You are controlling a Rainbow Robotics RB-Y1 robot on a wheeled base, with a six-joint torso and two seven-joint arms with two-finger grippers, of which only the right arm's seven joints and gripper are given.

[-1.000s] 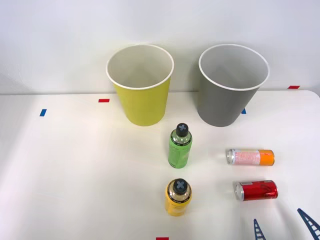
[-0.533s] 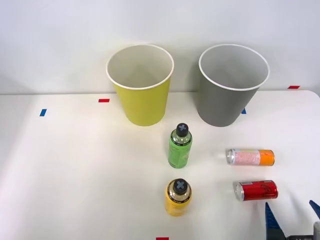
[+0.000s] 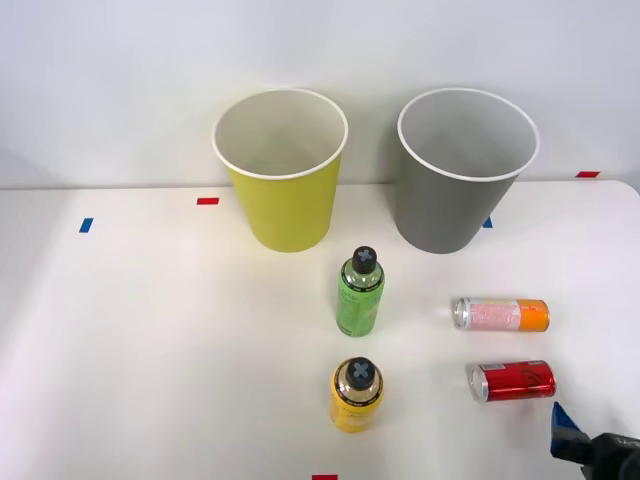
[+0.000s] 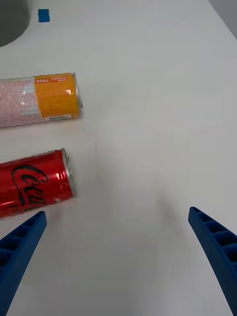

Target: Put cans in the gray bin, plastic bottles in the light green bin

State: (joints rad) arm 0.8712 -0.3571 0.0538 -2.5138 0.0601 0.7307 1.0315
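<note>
On a white worktop (image 3: 150, 330) we see two big cup-shaped bins standing upright side by side at the far edge, against the pale wall: the light green bin (image 3: 285, 205) on the left, the gray bin (image 3: 450, 200) on the right, both white-rimmed and apart from each other. In front of them, toward the middle, stand the two plastic bottles, the green bottle (image 3: 360, 295) nearer the bins and the yellow bottle (image 3: 356, 397) nearer us, each upright with a black cap marked by a cross. To their right lie the two cans on their sides, roughly parallel and close together without touching: the pink can (image 3: 500, 314) (its orange end pointing right, silver end toward the bottles) and, just nearer us, the red can (image 3: 513, 380).

Our right gripper (image 4: 118, 256) sits low at the near right corner of the worktop, just beyond the red can's right end. In the wrist view its blue ribbed fingers (image 4: 217, 247) are spread wide and released, holding nothing, with bare worktop between them; one fingertip lies near the red can's end, though we cannot tell whether it touches. In the front view one blue fingertip pokes up at the lower right edge. Small bits of blue tape (image 3: 86, 225) and red tape (image 3: 208, 201) mark the worktop near the bins
</note>
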